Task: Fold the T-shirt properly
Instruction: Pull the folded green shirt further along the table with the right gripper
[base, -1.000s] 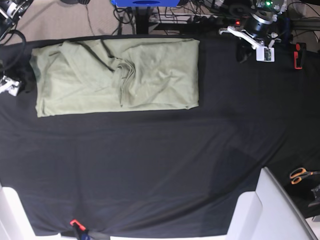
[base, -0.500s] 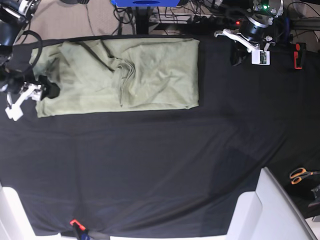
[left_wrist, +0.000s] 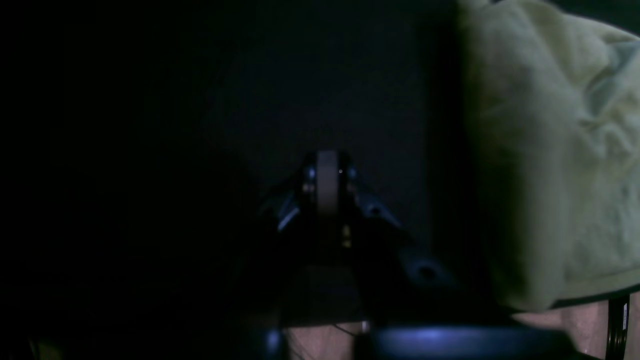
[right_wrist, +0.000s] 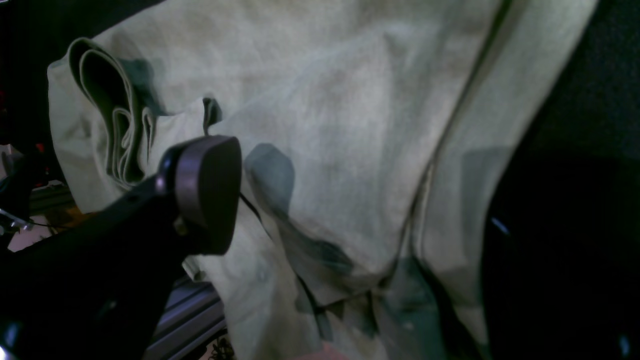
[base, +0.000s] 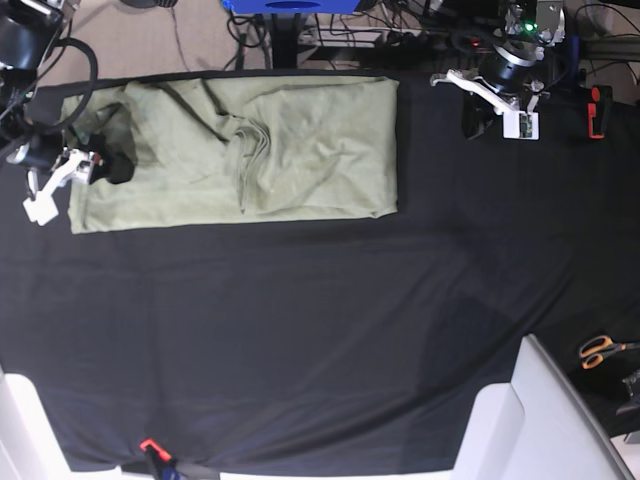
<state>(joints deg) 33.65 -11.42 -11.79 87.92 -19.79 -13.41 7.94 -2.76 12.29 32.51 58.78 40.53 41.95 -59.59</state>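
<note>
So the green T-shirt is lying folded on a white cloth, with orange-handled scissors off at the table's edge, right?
Not quite: the cloth is black, not white, as the base view shows. The rest holds. The green T-shirt lies folded on it, and the orange-handled scissors sit off at the table's edge.

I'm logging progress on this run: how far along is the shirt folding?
Partly done: the T-shirt lies as a wide rectangle with its sleeves folded in, creased mid-panel. In hand: the right gripper is over the shirt's end, one finger above the cloth, apparently not gripping. The left gripper waits off the shirt. Left: probably folding it shorter.
</note>
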